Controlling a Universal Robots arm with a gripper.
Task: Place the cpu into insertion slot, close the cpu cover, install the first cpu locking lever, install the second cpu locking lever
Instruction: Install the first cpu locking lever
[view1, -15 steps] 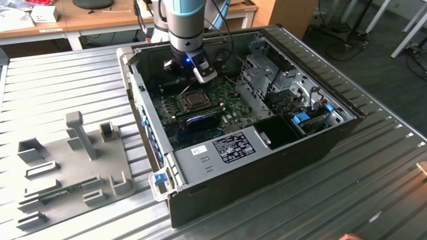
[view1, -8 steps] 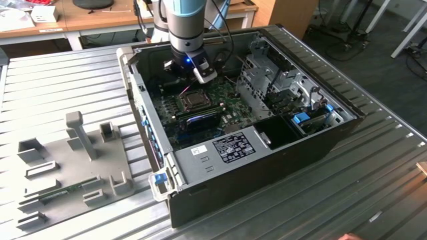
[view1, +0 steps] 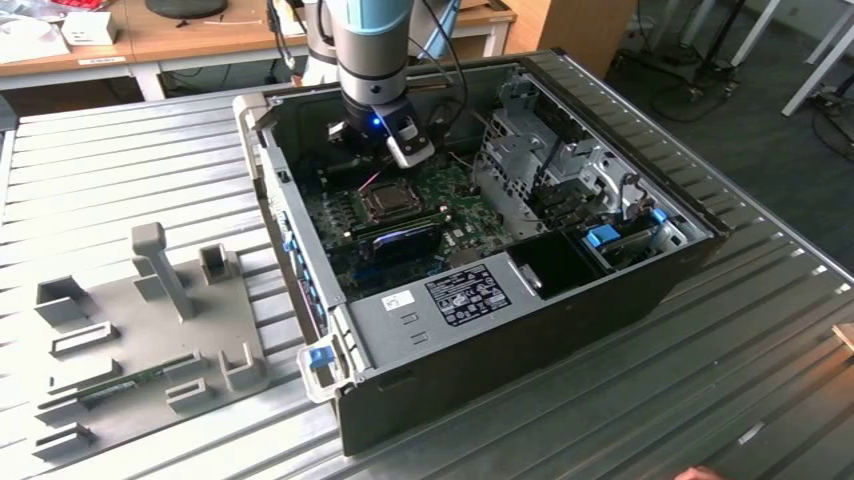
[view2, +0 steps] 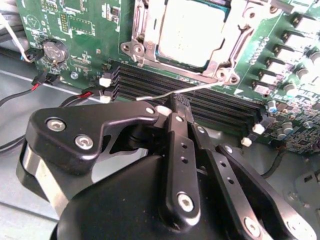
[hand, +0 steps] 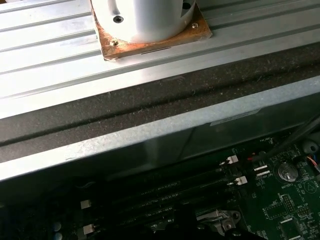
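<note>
Silvery metal frames the cpu (view2: 192, 30): in the second wrist view its pale face lies flat in the insertion slot (view1: 388, 200), and the cpu cover (view2: 226, 47) looks folded down around it. So, by my reading, the chip is seated and the cover is closed. The slot sits mid-way on the green circuit board (view2: 85, 25) inside the open computer case (view1: 561, 300), which stands on the ribbed surface (view1: 134, 170).

The hand (view2: 175, 107) is clenched, with its black tips together over the long memory slots (view2: 150, 82), just beside the socket. They meet the thin locking lever (view2: 200, 88), a bright wire rod running from the socket's corner out to a free end by the tips. Whether the rod is pinched or only pressed, I cannot tell.

That lever likely handles as stiff, springy and slick: light, but apt to snap back or slide off smooth pads. The best hold is near its free end, away from the hinge. The chip and socket are fragile, so force belongs on the rod alone.
</note>
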